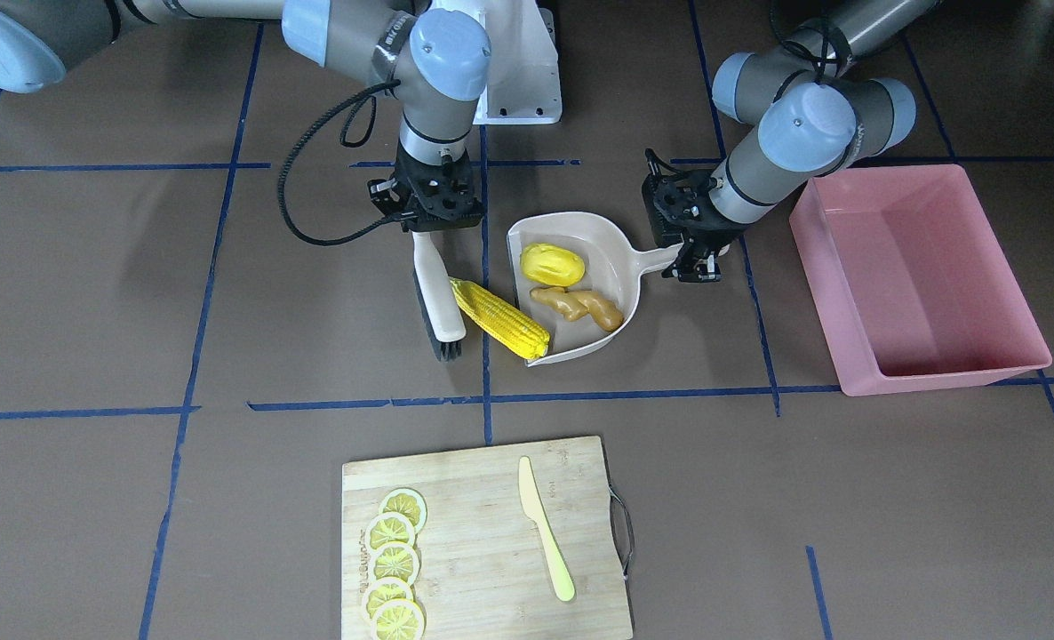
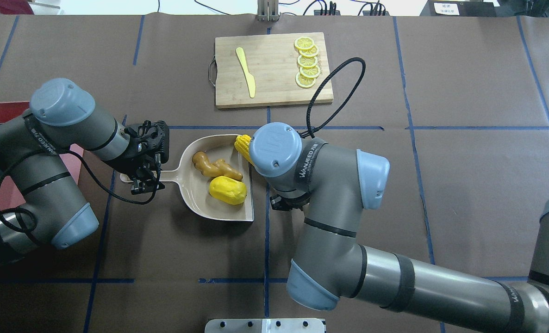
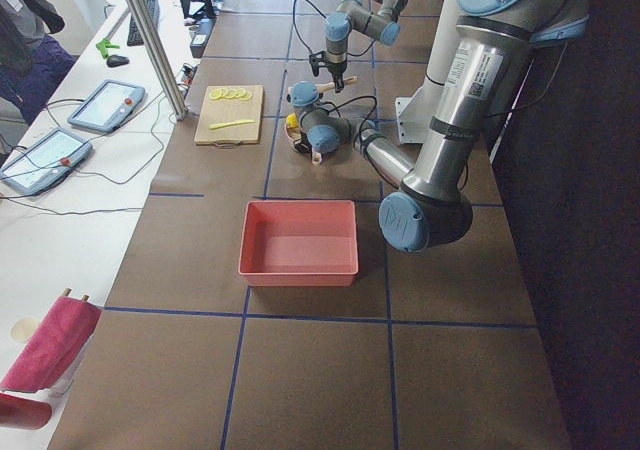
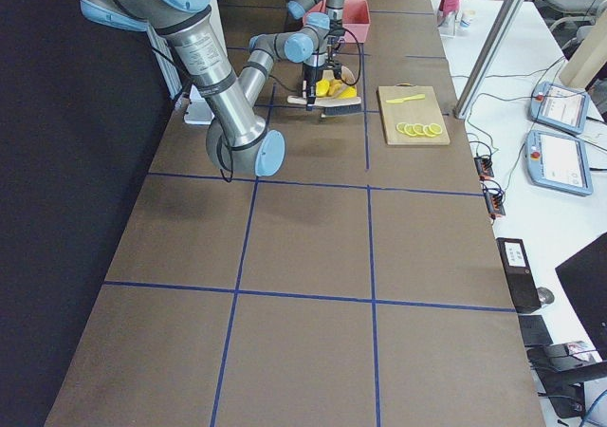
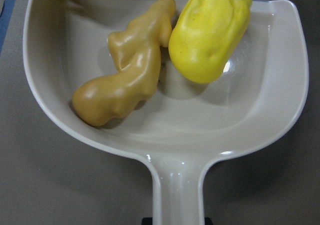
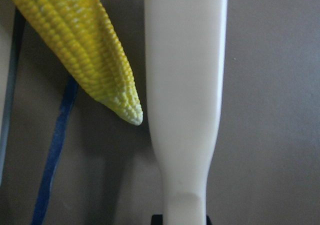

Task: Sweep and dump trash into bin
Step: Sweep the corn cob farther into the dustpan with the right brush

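The beige dustpan [image 1: 618, 233] lies flat on the table. It holds the stubby yellow vegetable [image 1: 552, 264] and the tan ginger root [image 1: 578, 307], which also show in the left wrist view [image 5: 210, 32] [image 5: 125, 75]. The corn cob [image 1: 500, 318] lies across the pan's open mouth, one end against the white brush [image 1: 434, 289]. My left gripper [image 1: 696, 265] is shut on the dustpan handle [image 2: 170, 175]. My right gripper [image 1: 425, 224] is shut on the brush handle [image 6: 185, 85]. The pink bin [image 1: 918, 276] stands empty beyond the left gripper; in the overhead view the left arm largely hides it.
A wooden cutting board [image 1: 491, 542] with lemon slices [image 1: 394, 560] and a pale yellow knife [image 1: 545, 533] lies on the operators' side of the table. The robot's white base plate [image 1: 518, 80] is behind the dustpan. Blue tape lines cross the brown table.
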Action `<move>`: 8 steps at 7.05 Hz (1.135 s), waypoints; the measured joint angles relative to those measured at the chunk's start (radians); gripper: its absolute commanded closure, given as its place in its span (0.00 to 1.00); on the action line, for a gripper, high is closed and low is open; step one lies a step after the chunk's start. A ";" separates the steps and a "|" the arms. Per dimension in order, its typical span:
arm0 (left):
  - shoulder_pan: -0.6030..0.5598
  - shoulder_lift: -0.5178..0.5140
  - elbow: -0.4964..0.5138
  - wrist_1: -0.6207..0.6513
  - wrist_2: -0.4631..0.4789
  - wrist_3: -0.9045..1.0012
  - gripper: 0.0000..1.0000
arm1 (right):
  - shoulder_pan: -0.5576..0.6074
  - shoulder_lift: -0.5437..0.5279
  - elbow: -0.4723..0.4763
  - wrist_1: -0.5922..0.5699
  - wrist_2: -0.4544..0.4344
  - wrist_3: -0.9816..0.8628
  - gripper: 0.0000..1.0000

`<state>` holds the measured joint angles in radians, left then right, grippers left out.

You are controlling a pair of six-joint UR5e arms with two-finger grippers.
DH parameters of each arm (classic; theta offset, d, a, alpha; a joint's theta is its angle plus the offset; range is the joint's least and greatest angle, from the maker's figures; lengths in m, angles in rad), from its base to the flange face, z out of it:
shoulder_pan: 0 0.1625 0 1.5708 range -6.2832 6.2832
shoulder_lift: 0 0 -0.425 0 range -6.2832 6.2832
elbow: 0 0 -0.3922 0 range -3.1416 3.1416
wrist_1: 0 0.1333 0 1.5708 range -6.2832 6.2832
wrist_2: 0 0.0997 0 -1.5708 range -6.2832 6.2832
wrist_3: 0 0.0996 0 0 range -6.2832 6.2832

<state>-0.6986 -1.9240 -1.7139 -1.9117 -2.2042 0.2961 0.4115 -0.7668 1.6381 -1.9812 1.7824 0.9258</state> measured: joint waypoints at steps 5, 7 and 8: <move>0.001 0.004 -0.005 -0.003 0.000 0.000 1.00 | -0.029 0.068 -0.086 0.003 0.008 -0.057 1.00; 0.001 0.004 -0.005 -0.003 0.001 -0.001 1.00 | -0.046 0.099 -0.089 0.004 0.027 -0.054 1.00; 0.001 0.004 -0.006 -0.002 0.001 -0.001 1.00 | -0.063 0.110 -0.093 0.006 0.029 -0.049 1.00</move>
<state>-0.6979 -1.9205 -1.7195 -1.9141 -2.2030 0.2947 0.3486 -0.6567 1.5453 -1.9754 1.8113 0.8765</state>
